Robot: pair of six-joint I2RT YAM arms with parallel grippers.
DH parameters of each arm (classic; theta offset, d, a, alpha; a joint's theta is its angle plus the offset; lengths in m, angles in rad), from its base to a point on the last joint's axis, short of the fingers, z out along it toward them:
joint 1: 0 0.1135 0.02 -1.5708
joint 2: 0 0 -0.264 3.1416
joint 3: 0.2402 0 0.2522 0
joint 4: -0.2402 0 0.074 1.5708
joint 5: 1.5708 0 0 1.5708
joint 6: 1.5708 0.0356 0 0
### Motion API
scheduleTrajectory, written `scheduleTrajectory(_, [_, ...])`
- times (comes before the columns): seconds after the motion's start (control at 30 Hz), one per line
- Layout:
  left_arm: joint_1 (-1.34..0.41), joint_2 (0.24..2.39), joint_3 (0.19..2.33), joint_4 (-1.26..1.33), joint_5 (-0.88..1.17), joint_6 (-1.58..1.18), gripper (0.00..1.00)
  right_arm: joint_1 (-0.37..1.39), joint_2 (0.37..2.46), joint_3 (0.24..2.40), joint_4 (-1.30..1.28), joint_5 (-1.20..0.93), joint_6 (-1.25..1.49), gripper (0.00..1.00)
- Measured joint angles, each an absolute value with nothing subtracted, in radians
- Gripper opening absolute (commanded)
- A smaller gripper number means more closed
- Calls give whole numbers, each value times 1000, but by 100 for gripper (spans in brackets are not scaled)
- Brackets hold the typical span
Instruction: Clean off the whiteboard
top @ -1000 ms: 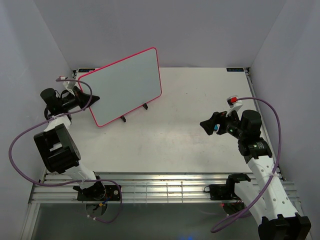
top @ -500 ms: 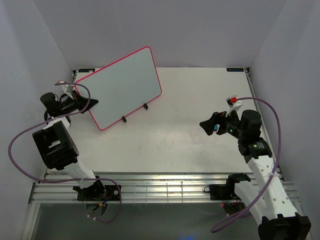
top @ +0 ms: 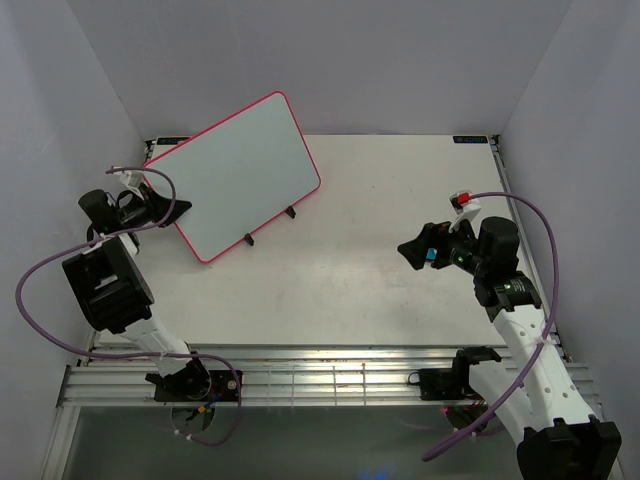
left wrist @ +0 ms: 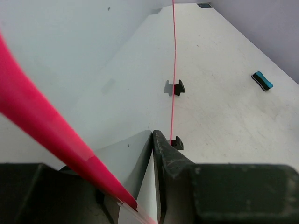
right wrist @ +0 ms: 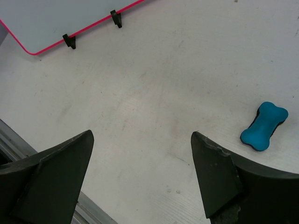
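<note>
Our left hand point(top: 170, 212) is opening at the near left edge of the whiteboard point(top: 235, 170), whose pink frame runs between its fingers and away from it; the board leans back from that hand, tilted, with its two black feet point(left wrist: 174, 87) out ahead of the grip near the table point(top: 380, 200). Our right hand point(right wrist: 141, 135) hovers with fingers wide apart and nothing in them; the blue eraser point(right wrist: 264, 127) lies flat on the table just outside its right finger, well apart from the board.

We judge the step to be lowering the board with the left hand while the right hand waits; to do it well, we would ease the board down slowly so it does not swing.

The table is pale, matt and faintly scuffed; plain grey walls point(top: 350, 60) close it in on three sides; we see no writing on the board's face.
</note>
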State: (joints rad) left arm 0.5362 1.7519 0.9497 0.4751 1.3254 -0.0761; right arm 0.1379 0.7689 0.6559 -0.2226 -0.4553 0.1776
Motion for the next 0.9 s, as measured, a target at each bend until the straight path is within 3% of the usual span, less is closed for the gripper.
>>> scheduleTrajectory(0.4, [544, 1785, 951, 463, 1260, -102, 52, 138, 773, 656, -206, -480, 178, 90])
scheduleTrajectory(0.43, [544, 1785, 951, 464, 1248, -101, 61, 138, 773, 656, -206, -482, 178, 90])
scheduleTrajectory(0.47, [544, 1785, 951, 464, 1239, -97, 98, 138, 773, 656, -206, -483, 178, 90])
scheduleTrajectory(0.9, [545, 1785, 967, 486, 1150, -94, 98, 138, 804, 656, -208, -490, 176, 90])
